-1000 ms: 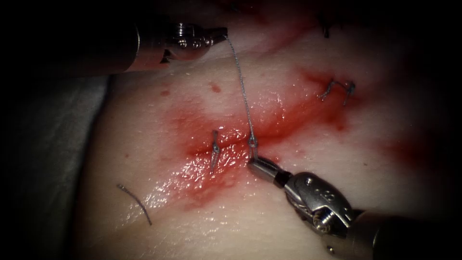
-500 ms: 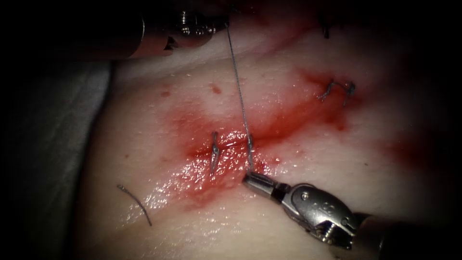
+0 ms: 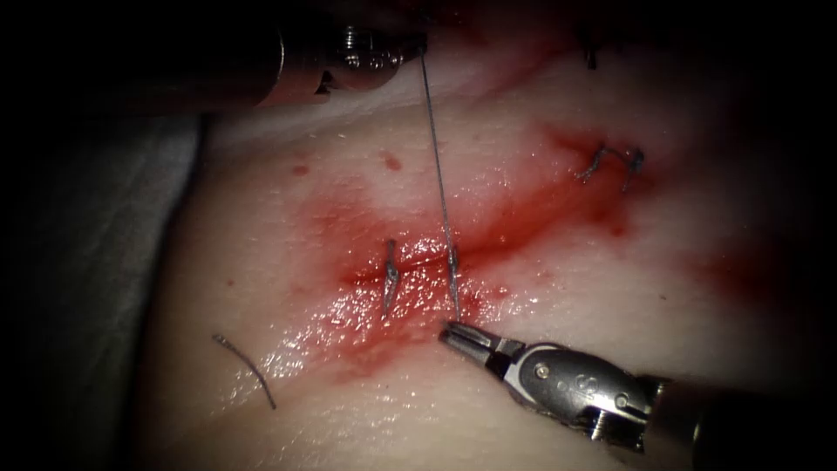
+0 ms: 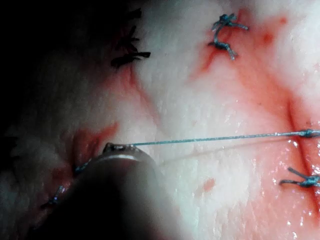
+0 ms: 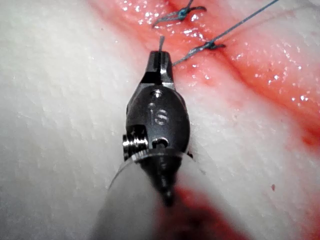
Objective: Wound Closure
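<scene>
The thread (image 3: 438,166) is thin, grey and pulled straight. It runs up and down in the endoscope view, from the left tool (image 3: 417,44) at the top, down to a small knot (image 3: 452,258) on the cut (image 3: 418,262), then on to the right tool (image 3: 452,333). Both shiny metal tools pinch the thread with closed jaws, though the left tip sits in shadow. The tissue (image 3: 540,349) is pale, wet and bumpy, with red fluid (image 3: 366,305) around the cut. A finished stitch (image 3: 389,272) lies just left of the knot.

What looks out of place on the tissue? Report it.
A loose cut end of thread lies on the tissue left of the cut, away from the stitches. Red fluid is smeared around the cut.
</scene>
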